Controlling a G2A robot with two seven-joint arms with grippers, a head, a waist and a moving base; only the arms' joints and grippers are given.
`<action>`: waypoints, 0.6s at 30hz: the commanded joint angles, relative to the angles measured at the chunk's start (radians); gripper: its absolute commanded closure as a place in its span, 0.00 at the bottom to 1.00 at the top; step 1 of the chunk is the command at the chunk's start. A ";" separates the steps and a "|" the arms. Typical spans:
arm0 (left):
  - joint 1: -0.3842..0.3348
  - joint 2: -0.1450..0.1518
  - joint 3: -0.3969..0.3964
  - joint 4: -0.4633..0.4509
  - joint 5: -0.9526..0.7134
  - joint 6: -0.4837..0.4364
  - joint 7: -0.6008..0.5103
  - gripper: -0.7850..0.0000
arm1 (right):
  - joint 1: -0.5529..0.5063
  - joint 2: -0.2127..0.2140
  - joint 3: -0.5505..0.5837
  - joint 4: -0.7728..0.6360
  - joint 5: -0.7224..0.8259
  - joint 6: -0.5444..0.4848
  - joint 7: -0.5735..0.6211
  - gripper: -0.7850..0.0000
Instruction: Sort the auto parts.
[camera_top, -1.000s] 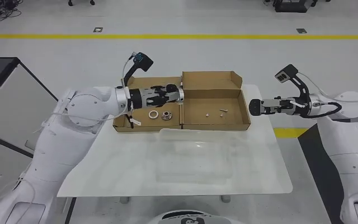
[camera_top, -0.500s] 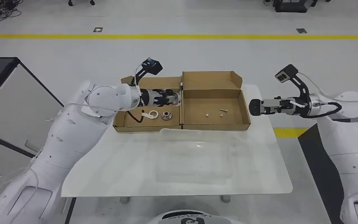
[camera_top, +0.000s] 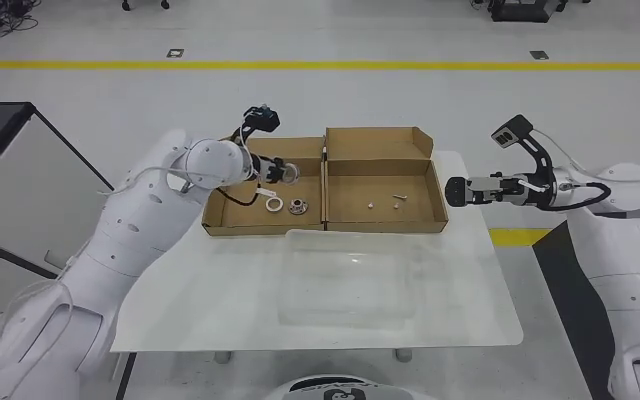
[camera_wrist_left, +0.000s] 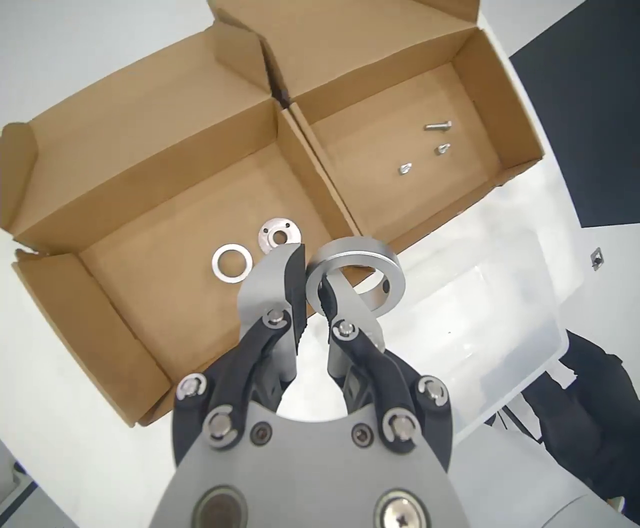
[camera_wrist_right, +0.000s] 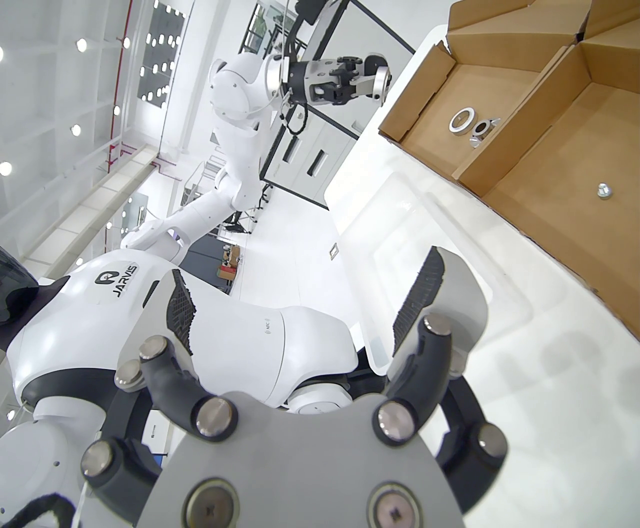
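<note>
– Since a second earlier, what had moved?
– Only the left arm: it had drawn back from the boxes' seam, leaving the left gripper (camera_wrist_left: 309, 280) over the left box (camera_top: 308, 150).
– And the rest?
– On the table (camera_top: 480, 300) a clear tub (camera_top: 350, 290) sat nearest the robot, with the right box (camera_top: 380, 145) beside the left one behind it. The right gripper (camera_wrist_right: 305, 270) hung just beside the right box's outer wall, fingers spread wide. The left one pinched a metal ring (camera_wrist_left: 361, 245) by its rim (one finger inside the hole). In the left box lay a washer (camera_wrist_left: 217, 265) and a small disc (camera_wrist_left: 278, 236); in the right, three bolts (camera_wrist_left: 439, 126).
</note>
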 joint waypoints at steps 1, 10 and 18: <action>0.001 0.001 -0.002 0.016 0.011 0.002 -0.011 1.00 | 0.000 0.000 0.000 0.000 0.000 0.000 0.000 0.00; 0.014 0.000 -0.001 0.028 0.004 -0.009 -0.029 1.00 | 0.000 0.000 0.000 0.000 0.000 0.000 0.000 0.00; 0.015 -0.012 0.026 0.078 0.048 0.070 -0.014 1.00 | 0.000 0.000 0.000 0.000 0.000 0.000 0.000 0.00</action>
